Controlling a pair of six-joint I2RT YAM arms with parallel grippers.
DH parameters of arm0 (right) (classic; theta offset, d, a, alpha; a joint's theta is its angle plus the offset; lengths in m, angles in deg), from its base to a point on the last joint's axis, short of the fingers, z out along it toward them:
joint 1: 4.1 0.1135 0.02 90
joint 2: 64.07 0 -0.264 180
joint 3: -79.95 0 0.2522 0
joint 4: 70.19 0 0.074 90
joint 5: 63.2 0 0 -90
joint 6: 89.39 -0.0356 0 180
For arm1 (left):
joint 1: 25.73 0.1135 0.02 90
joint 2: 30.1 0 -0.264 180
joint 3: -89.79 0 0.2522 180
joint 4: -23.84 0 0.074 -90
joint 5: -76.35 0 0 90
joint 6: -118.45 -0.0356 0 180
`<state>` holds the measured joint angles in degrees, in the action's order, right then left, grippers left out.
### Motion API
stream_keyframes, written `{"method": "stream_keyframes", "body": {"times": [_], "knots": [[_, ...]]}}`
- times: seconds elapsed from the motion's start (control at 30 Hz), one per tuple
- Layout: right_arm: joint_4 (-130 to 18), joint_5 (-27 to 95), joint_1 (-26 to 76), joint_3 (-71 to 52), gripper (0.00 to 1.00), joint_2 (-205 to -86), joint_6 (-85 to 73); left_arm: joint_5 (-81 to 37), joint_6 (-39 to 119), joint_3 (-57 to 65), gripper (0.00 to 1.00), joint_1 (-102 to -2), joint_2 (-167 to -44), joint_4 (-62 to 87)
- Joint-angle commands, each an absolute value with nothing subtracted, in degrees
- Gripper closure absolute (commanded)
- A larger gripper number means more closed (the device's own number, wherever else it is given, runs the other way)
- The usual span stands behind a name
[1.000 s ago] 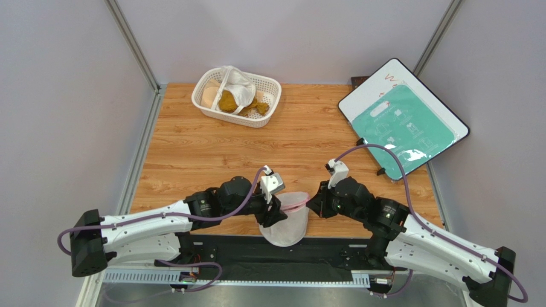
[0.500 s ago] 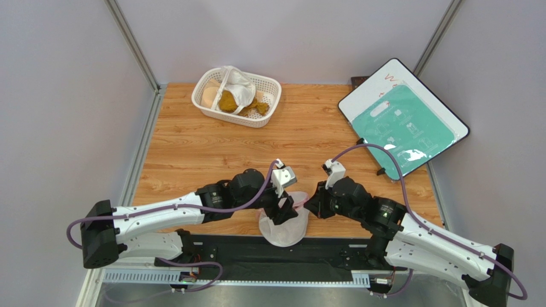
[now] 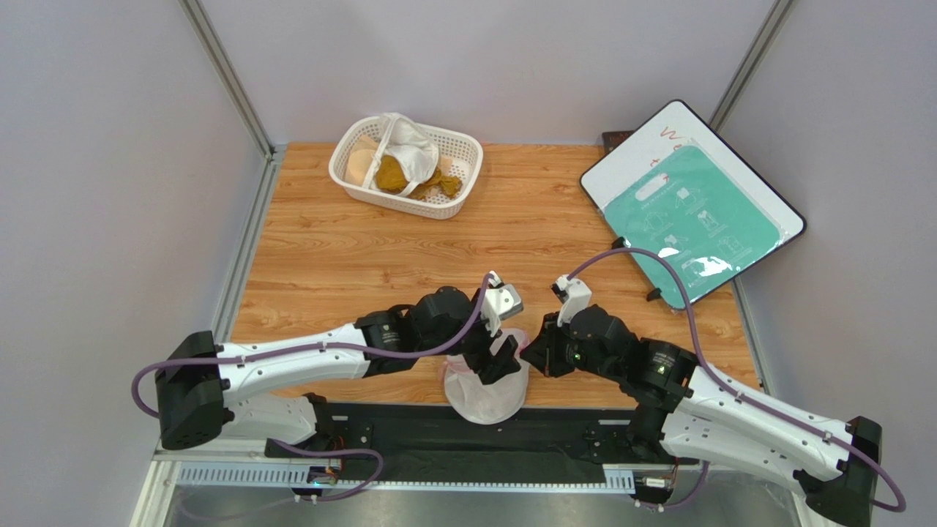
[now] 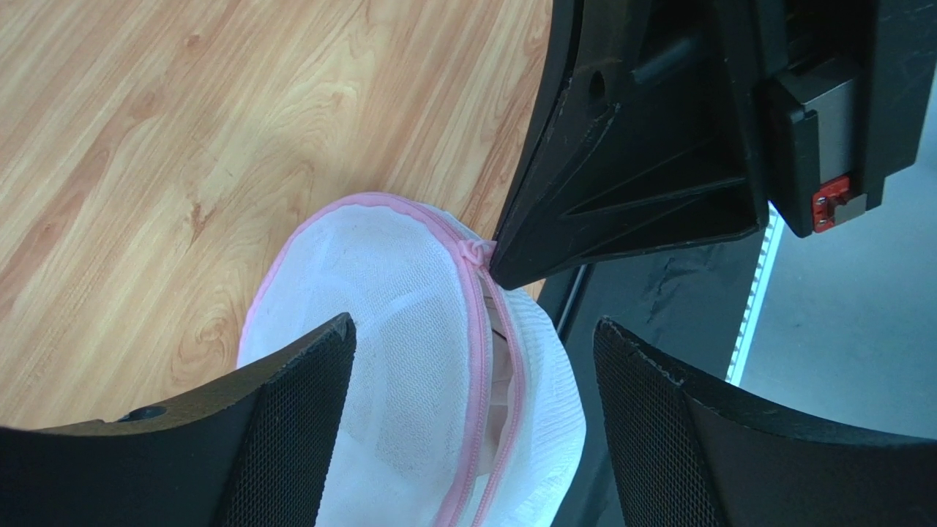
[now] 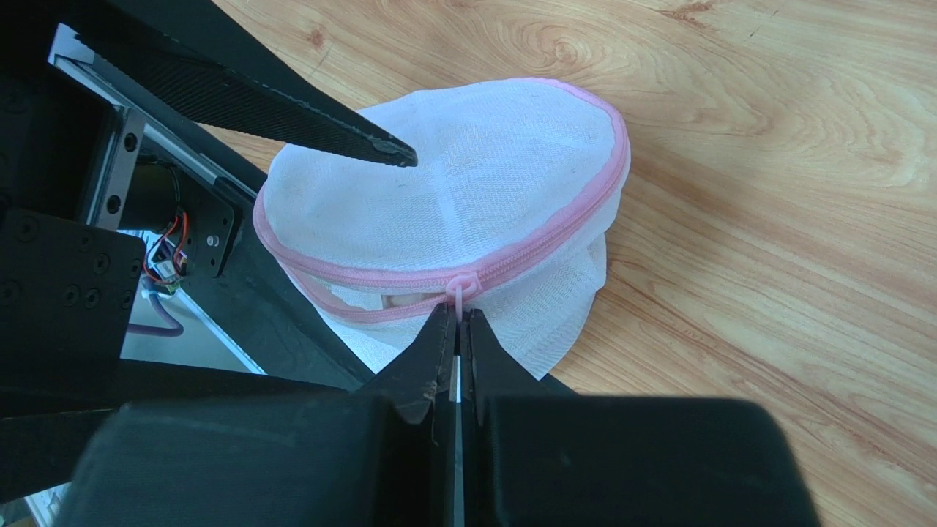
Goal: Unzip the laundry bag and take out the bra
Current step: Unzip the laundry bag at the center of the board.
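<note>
Inventory: two arms, two grippers, one laundry bag [image 3: 484,393], one table [image 3: 363,253], one white lattice basket [image 3: 418,201], one tilted board [image 3: 643,148] carrying one teal sheet [image 3: 693,214]. Inside the basket: one white cloth [image 3: 412,143], one mustard-brown cloth [image 3: 387,176], one pale peach item.

Location of laundry bag: near edge of the table, between the two grippers, partly overhanging the black base plate [image 3: 418,423].

Orientation: round outline, hence no marked long axis. One domed half uppermost. Pink zipper trim running as a tilted ring around the rim, with the zipper pull [image 5: 462,288] turned toward the right arm. Zipper parted along a short stretch beside the pull.

State of left gripper [image 4: 475,327]: spread wide, straddling the bag from above, clamping nothing. Cannot tell whether either finger touches the mesh.

State of right gripper [image 5: 456,318]: fully closed, tips pinched on the zipper pull.

Location of bra [image 5: 387,303]: inside the bag, seen only as a pale pink sliver in the parted zipper.

View differences:
- Top external only: basket, cloths, board. Pull and gap hidden there under the left gripper.
- Right wrist only: pinch seen end-on, pink sliver in the gap.
- Left wrist only: full spread of both left fingers.
</note>
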<state>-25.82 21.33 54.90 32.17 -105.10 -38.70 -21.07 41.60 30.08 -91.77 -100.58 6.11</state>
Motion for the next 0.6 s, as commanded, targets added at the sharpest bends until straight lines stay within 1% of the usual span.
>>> {"method": "stream_keyframes", "body": {"times": [0.0,0.23,0.3,0.37,0.4,0.43,0.5,0.53,0.57], "knots": [[-27.4,21.1,55.2,31.1,1.0,-104.1,-39.4,-20.5,41.0,28.7,0.15,-92.3,-100.9,9.4],[-27.3,21.4,55.3,31.3,1.0,-103.4,-39.5,-20.8,41.3,28.3,0.15,-92.3,-103.8,9.7],[-27.2,21.4,55.4,31.2,1.0,-103.3,-39.4,-21.4,41.5,28.4,0.19,-92.4,-104.8,10.0],[-27.1,21.4,55.3,31.0,1.0,-103.1,-39.5,-21.6,42.0,28.7,0.33,-92.5,-105.6,9.7],[-27.1,21.3,55.3,31.0,1.0,-103.0,-39.5,-21.4,42.1,28.6,0.41,-92.7,-105.8,9.7],[-27.1,21.3,55.3,31.0,1.0,-103.0,-39.3,-21.3,42.1,28.6,0.56,-92.8,-106.0,9.7],[-26.9,21.2,55.3,30.9,1.0,-103.1,-39.4,-21.3,42.1,28.7,0.72,-92.9,-106.1,9.7],[-26.9,21.1,55.3,31.0,1.0,-103.2,-39.4,-21.3,42.1,28.7,0.88,-93.0,-106.0,9.7],[-26.7,21.0,55.3,31.1,1.0,-103.2,-39.4,-21.3,42.1,28.7,0.96,-93.0,-106.1,9.7]]}}
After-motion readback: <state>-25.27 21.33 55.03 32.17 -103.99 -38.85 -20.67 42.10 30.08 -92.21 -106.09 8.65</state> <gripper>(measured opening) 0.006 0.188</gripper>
